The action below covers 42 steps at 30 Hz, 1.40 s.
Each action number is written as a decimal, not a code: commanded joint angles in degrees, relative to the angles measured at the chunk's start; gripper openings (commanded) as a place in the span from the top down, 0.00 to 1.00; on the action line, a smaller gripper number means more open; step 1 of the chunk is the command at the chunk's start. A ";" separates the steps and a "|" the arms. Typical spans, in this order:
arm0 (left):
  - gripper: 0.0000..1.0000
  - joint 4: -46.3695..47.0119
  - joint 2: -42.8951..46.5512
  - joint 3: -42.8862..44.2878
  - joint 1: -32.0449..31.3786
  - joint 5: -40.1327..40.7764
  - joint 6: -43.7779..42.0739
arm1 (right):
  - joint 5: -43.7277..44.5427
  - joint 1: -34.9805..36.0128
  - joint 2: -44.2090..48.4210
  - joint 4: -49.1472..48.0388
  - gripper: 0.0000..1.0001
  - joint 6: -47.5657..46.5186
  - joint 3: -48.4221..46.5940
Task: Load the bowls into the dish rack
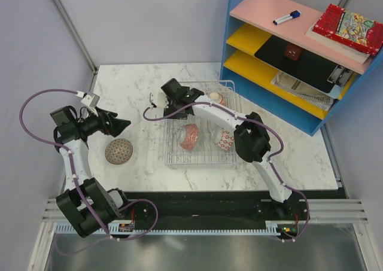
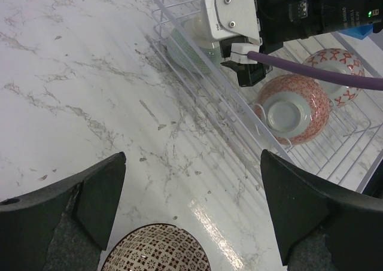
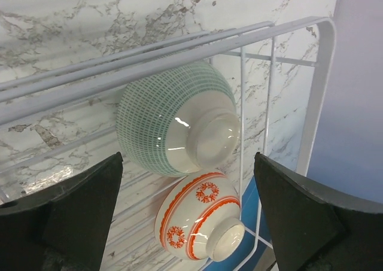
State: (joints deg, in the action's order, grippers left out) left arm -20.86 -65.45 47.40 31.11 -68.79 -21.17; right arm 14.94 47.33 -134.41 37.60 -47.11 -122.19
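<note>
1. Left of the top view: my left tool (image 1: 127,125) hangs over the table (image 1: 137,85), fingers spread wide, holding nothing.
2. Just below it in that frame, a brown bowl (image 1: 118,151) lies on the table, outside the rack.
3. Centre: the rack (image 1: 169,154) stands on the table, right of the brown bowl.
4. Four bowls lie tipped inside it. The green bowl (image 3: 173,121) and the orange bowl (image 1: 214,96) are along its upper end. The red bowl (image 1: 190,136) and the white bowl (image 1: 222,140) are side by side at its lower end.
5. My right tool (image 3: 187,157) hovers over the green bowl, fingers spread either side, clasping nothing.
6. Upper right: a blue shelf (image 1: 239,43).
</note>
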 commanded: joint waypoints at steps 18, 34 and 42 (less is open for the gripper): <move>0.00 1.00 0.50 0.06 0.88 -2.57 1.22 | 10.36 -3.30 -2.96 -13.60 0.03 -1.14 -3.05; 0.00 0.30 1.82 -0.02 1.41 11.75 -2.38 | 6.33 -3.91 -7.71 -19.67 0.03 2.38 -7.45; 0.00 -5.50 1.73 -1.08 1.58 15.97 -9.59 | 9.23 -3.91 -5.17 -21.52 0.03 3.16 -3.69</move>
State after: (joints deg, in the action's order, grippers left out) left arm -23.05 -65.14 47.33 32.16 -56.60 -24.49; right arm 22.50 43.38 -140.64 20.16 -46.09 -127.37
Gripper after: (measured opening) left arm 0.994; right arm 0.974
